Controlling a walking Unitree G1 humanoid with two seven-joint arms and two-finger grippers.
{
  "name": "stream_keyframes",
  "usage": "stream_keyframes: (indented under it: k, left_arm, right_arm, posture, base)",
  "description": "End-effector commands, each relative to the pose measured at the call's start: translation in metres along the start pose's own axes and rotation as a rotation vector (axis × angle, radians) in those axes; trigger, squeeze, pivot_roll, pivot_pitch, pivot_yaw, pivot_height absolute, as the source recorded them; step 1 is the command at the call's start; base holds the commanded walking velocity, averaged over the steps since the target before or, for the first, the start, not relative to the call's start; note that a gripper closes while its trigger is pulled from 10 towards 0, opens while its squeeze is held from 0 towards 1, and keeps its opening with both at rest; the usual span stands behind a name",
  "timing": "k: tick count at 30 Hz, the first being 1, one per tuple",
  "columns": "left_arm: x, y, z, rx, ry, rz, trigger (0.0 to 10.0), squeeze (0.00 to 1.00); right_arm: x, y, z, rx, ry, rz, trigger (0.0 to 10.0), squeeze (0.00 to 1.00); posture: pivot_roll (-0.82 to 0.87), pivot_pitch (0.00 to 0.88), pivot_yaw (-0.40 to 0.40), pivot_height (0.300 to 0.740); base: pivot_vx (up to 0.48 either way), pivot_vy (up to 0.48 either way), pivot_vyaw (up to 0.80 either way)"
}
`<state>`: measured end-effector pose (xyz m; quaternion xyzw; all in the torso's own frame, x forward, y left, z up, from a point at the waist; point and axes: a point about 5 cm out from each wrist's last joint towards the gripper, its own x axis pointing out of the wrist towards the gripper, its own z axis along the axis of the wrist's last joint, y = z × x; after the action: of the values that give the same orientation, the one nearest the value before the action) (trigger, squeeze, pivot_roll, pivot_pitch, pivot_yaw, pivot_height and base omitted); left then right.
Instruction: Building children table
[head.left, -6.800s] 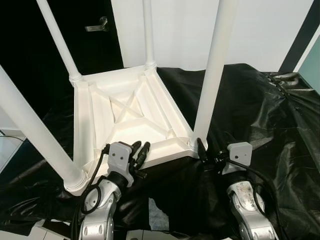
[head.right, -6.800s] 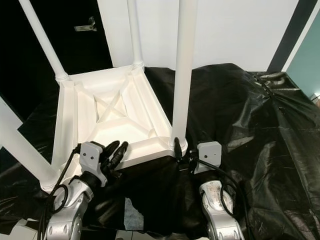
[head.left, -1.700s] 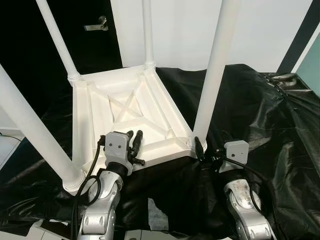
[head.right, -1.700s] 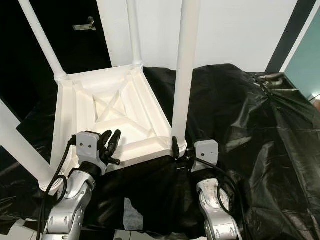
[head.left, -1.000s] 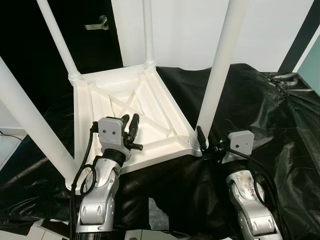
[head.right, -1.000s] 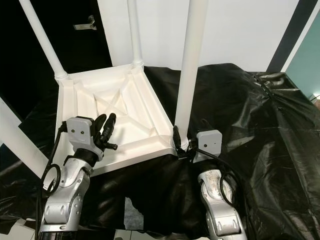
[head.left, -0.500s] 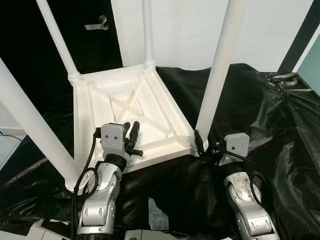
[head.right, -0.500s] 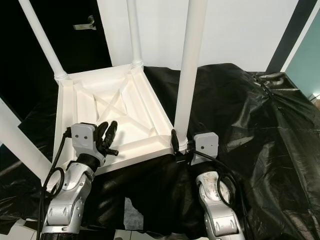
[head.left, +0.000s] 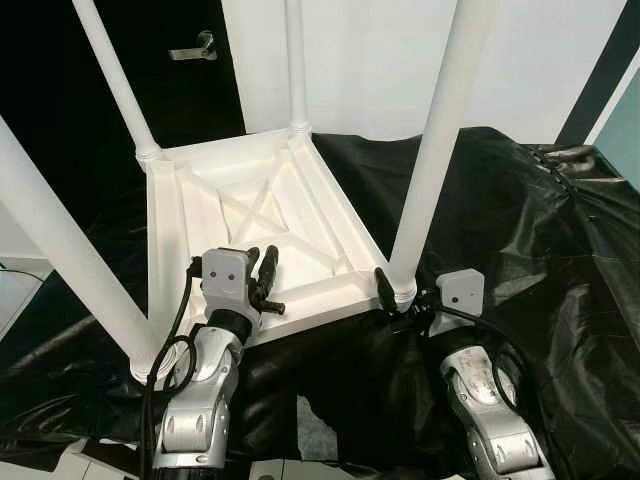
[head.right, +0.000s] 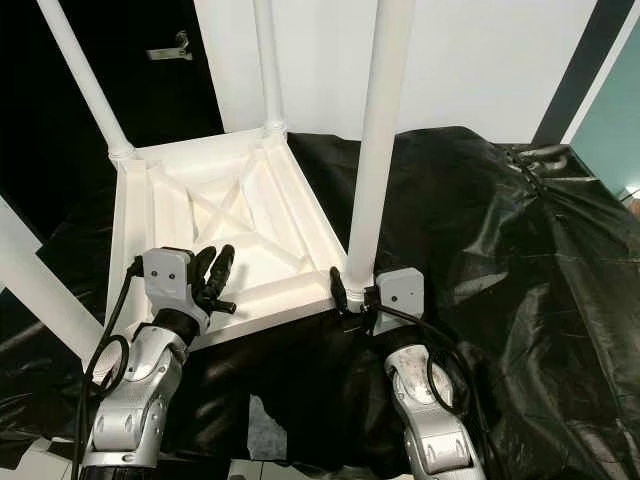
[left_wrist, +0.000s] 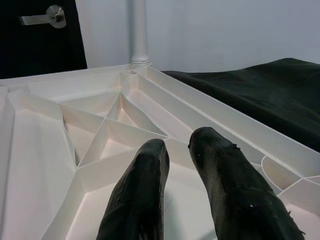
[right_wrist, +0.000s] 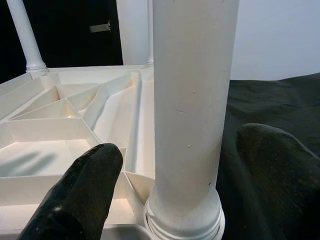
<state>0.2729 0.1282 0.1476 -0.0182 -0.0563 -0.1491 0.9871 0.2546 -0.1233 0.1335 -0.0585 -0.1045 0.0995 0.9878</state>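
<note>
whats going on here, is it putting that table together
Yes. A white children's table lies upside down on a black plastic sheet, with all four legs standing up. The right gripper is open, with a finger on either side of the base of the near right leg. The left gripper hovers over the table's ribbed underside near the front edge, its fingers close together and holding nothing.

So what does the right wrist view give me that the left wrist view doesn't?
Right wrist: the near leg close up between the right gripper's open fingers, seated in its corner socket. Left wrist: the left gripper, fingers nearly together, over the ribs of the upturned tabletop. Both: the ribbed underside, a far leg, the door handle and the black sheet.
</note>
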Motion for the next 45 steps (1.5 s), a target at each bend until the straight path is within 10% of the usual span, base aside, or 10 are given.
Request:
stream_keyframes:
  k: [1,45]
  left_arm:
    - [-0.003,0.002,-0.006,-0.008,0.035,0.029,10.0,0.0]
    - [0.001,0.005,0.004,0.003,-0.014,0.04,10.0,0.0]
  right_arm:
    - [-0.002,0.0,-0.005,0.007,0.029,0.006,10.0,0.0]
    - [-0.002,-0.004,-0.006,-0.003,0.028,-0.028,10.0,0.0]
  posture:
    - [0.06,0.0,0.016,0.74]
    - [0.06,0.0,0.027,0.74]
  base:
    - [0.0,0.0,0.0]
    - [-0.034,0.0,0.0]
